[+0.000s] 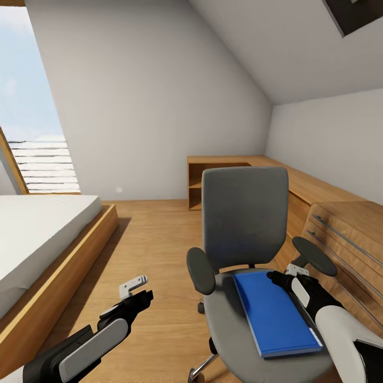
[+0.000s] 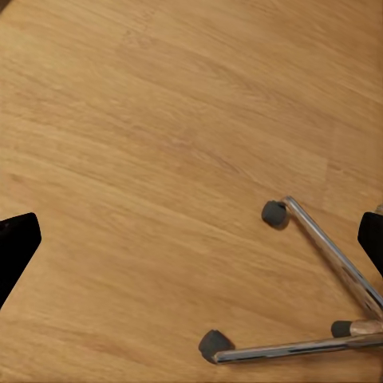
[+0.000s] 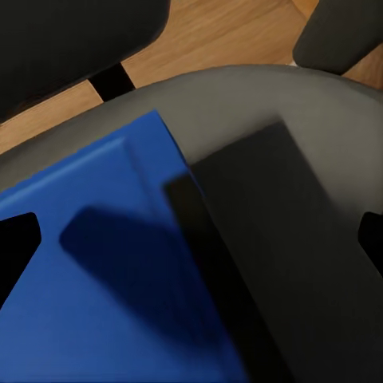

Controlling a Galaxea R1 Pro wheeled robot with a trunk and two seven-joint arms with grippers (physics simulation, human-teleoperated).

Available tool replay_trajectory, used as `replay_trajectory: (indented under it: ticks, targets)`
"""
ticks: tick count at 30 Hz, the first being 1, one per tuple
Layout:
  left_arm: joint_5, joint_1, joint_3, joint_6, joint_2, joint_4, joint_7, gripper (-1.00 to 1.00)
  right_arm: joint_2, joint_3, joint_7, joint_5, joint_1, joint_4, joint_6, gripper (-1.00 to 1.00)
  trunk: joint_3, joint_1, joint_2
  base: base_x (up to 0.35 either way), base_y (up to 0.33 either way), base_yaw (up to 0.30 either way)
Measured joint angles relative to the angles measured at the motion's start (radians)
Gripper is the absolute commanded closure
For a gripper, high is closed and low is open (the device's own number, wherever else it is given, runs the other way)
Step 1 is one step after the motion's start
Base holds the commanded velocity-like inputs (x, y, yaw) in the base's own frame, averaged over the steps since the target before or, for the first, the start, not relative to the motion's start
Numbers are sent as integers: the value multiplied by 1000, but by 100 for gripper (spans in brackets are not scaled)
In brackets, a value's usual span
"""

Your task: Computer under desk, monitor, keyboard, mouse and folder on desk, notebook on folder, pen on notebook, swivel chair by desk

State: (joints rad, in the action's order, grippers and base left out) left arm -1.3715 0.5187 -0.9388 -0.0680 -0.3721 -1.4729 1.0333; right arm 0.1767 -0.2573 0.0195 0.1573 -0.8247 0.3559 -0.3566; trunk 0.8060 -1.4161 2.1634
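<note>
A: On the seat of the grey swivel chair [image 1: 250, 234] lies one blue folder [image 1: 274, 314], flat, its long side running front to back. Nothing else on the seat.

B: Right gripper [image 1: 280, 277]?

A: Above the folder's far end, just beside the chair's right armrest [image 1: 315, 256]. Right wrist view: finger tips wide apart at both frame edges, folder [image 3: 104, 271] and grey seat [image 3: 263, 120] below. Jaws spread, pinching nothing.

B: Left?

A: Left gripper [image 1: 137, 290] over bare wood floor [image 1: 154, 239], well apart from the chair. Jaws spread, empty. Its wrist view catches two chrome base legs with two casters [image 2: 274, 212].

B: Storage?

A: One open wooden shelf unit [image 1: 195, 183] by the far wall, contents not discernible. Drawer fronts [image 1: 346, 234] at right, closed. One bed [image 1: 42, 229] at left.
</note>
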Motion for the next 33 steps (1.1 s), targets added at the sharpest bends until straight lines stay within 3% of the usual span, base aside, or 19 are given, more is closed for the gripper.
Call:
replay_trajectory:
  ticks: [6, 10, 27, 33]
  targets:
    - [0, 0, 0, 0, 0, 0, 0, -100, 0, 0, 0, 0, 0, 0, 0, -100, 0, 0, 0, 0, 0, 0]
    - [0, 0, 0, 0, 0, 0, 0, -100, 0, 0, 0, 0, 0, 0, 0, -100, 12, -15, 28, 0, 0, 0]
    - [-3, 0, -2, 0, 0, 0, -2, -100, 0, 3, 0, 0, 1, 0, 0, -100, 13, -15, 28, -3, 0, 0]
    - [-4, 0, -3, 0, 0, 0, -4, -100, 0, 2, 0, 1, 0, 0, 0, -100, 13, -16, 28, -197, 0, 0]
